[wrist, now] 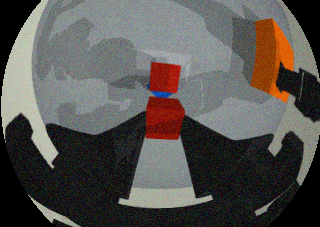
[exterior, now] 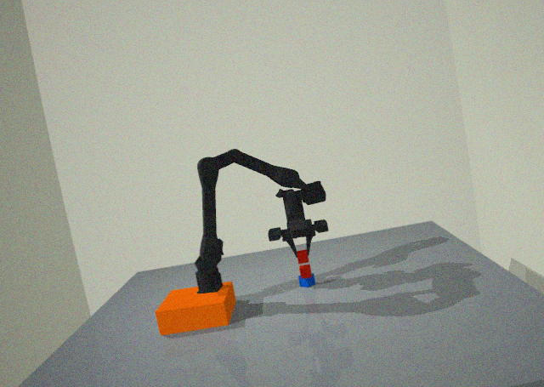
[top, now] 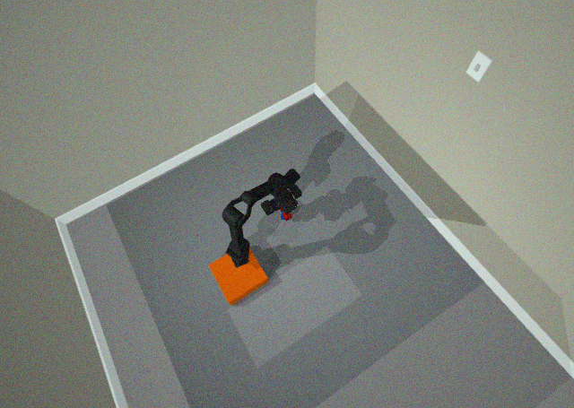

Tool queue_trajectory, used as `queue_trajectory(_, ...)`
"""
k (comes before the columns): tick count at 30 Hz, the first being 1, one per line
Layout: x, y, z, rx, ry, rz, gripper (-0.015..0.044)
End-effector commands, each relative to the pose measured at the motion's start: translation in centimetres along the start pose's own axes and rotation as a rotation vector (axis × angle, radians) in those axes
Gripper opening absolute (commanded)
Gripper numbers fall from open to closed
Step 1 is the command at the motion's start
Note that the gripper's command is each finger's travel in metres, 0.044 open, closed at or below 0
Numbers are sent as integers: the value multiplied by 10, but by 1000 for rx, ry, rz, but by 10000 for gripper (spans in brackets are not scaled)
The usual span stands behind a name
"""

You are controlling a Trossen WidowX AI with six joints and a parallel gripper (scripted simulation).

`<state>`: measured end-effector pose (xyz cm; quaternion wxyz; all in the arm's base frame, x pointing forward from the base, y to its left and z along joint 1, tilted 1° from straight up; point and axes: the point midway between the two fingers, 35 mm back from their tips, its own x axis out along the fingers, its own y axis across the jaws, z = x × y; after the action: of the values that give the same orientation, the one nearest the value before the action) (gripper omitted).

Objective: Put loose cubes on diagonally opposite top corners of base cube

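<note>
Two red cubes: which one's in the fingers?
The upper red cube, clamped between the fingertips; the other red cube sits on the blue cube.

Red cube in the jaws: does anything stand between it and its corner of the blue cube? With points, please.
Nothing visible blocks the held red cube [exterior: 303,256] [wrist: 164,121]; the other red cube [exterior: 305,271] [wrist: 165,77], already on the blue cube [exterior: 306,281] [wrist: 161,94], sits close.

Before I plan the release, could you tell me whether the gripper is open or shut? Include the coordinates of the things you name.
Shut on a red cube: the gripper [exterior: 303,252] [wrist: 163,117] has its fingers against both sides of the upper red cube [exterior: 303,256] [wrist: 164,121].
</note>
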<state>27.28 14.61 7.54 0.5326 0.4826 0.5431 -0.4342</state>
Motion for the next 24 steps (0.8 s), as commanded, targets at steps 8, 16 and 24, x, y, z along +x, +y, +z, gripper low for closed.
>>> queue_trajectory(8, 6, -2, 0, 14, 6, -8, 105)
queue_trajectory(16, 17, -1, 0, -5, -6, -5, 105)
queue_trajectory(24, 36, -1, 0, -40, -27, 0, 105)
